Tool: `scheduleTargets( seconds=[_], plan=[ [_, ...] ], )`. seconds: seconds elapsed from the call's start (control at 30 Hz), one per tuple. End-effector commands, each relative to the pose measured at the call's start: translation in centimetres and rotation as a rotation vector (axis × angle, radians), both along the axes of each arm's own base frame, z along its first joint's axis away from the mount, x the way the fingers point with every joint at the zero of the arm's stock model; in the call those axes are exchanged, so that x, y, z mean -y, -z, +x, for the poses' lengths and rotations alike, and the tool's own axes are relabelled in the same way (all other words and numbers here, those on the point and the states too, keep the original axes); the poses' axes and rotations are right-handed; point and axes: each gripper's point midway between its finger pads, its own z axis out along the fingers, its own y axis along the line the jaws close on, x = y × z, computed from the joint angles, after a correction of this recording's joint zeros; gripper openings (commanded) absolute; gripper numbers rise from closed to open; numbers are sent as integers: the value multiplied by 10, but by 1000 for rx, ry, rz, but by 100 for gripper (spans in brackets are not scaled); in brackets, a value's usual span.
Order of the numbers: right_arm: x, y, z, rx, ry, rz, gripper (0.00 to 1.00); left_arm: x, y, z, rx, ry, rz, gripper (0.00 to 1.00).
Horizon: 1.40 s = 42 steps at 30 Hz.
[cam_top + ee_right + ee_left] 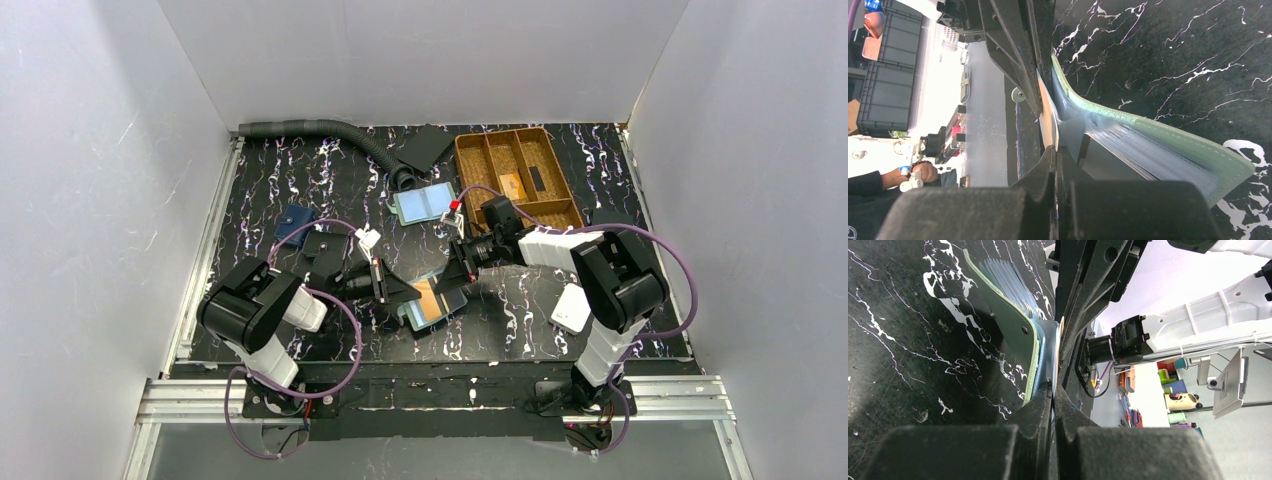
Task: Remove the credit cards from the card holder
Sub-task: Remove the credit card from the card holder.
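Low, left hand (403,291) and right hand (455,277) clamp holder (432,305).

The card holder (432,300) is green-edged, with orange-tan and blue panels. The table (300,170) is black with white veins.

Left end effector (408,293) and right end effector (452,275) are clamped on the card holder (432,305) from either side, with no gap to pass between them. Second holder (425,204) blocks just behind. Wooden tray (517,175) fills back right; black pad (425,148) and hose (320,132) line the back. Blue pouch (293,224) sits left, white box (571,308) right. Counter (290,170) is bare back-left and in a strip right of the card holder. Walls (100,200) close three sides.
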Motion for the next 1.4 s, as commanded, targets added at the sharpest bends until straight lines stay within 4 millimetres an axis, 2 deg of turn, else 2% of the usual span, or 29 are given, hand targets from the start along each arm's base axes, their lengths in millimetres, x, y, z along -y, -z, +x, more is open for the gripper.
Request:
scheduleTargets(
  seconds=[0.0,0.23,0.47,0.73,0.97,1.0,1.07,1.17,1.37],
  plan=[
    [9,15,17,22,54,-53,1,-7,-7,-7,39,36,-30,0],
    [12,18,19,16,61,-55,1,-11,-2,-5,19,29,-23,0],
    [15,28,21,4,60,-65,1,-14,12,-4,-33,18,-3,0],
    [18,41,18,-27,59,-101,1,-17,29,-4,-82,3,23,5],
    [19,47,18,-32,59,-115,1,-18,40,-7,-114,7,41,4],
    [19,48,17,-37,58,-117,1,-18,41,-7,-116,7,41,6],
    [18,47,17,-41,54,-112,1,-18,39,-7,-115,1,38,17],
    [17,43,13,-65,33,-80,1,-18,31,-5,-95,-5,27,25],
    [12,20,7,-93,-22,32,1,-14,20,0,-87,-9,5,33]
  ],
)
